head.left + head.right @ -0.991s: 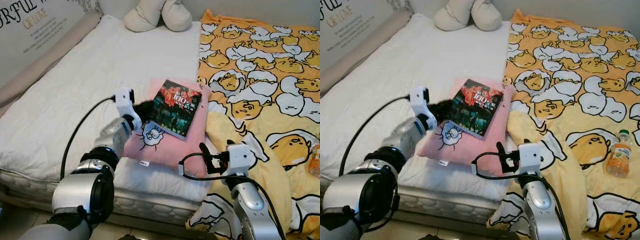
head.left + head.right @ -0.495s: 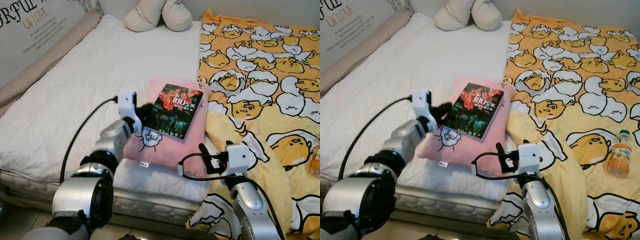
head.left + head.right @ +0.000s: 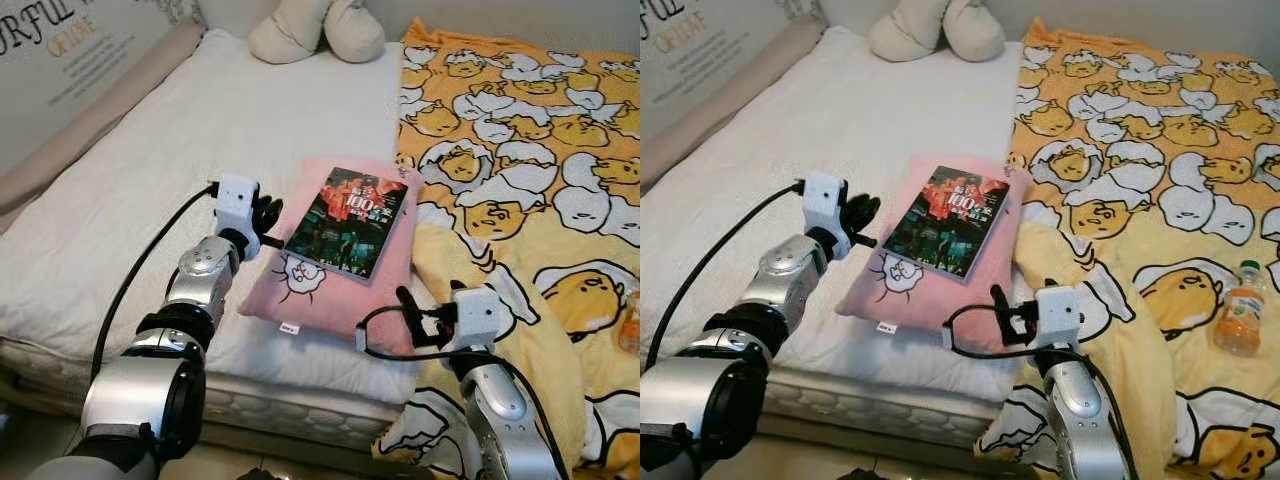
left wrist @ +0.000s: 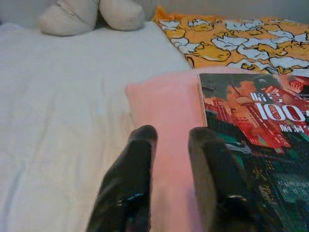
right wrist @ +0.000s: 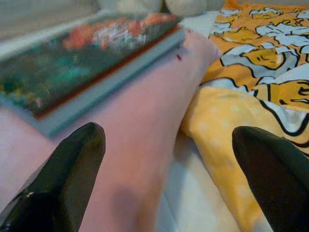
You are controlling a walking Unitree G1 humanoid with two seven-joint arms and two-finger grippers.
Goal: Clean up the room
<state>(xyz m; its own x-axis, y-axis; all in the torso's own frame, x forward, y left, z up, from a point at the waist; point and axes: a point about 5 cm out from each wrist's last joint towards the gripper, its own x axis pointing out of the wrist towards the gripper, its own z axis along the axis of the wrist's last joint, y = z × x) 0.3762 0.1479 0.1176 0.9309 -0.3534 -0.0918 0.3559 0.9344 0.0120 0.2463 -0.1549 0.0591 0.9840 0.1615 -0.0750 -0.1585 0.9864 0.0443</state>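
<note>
Lying at mid-frame in the left eye view, a book [image 3: 347, 221] rests on a pink pillow [image 3: 325, 290] atop the white mattress [image 3: 160, 170], with the left gripper [image 3: 268, 216] just left of it and the right gripper [image 3: 408, 310] at the pillow's lower right edge. Along the left wrist view, two black fingers [image 4: 129, 179] stand slightly parted over the pillow's bare edge, holding nothing. Across the right wrist view, fingers [image 5: 63, 179] spread wide at the lower corners, the yellow blanket [image 5: 251, 63] to the right.

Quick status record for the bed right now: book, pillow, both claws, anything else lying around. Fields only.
book: dark cover, lying flat on the pink pillow
pink pillow: on the white mattress, beside the yellow blanket
left claw: open, empty, over the pillow's left edge, next to the book
right claw: open, empty, at the pillow's near right corner
bottle: on the blanket, far right
plush toy: at the head of the bed
</note>
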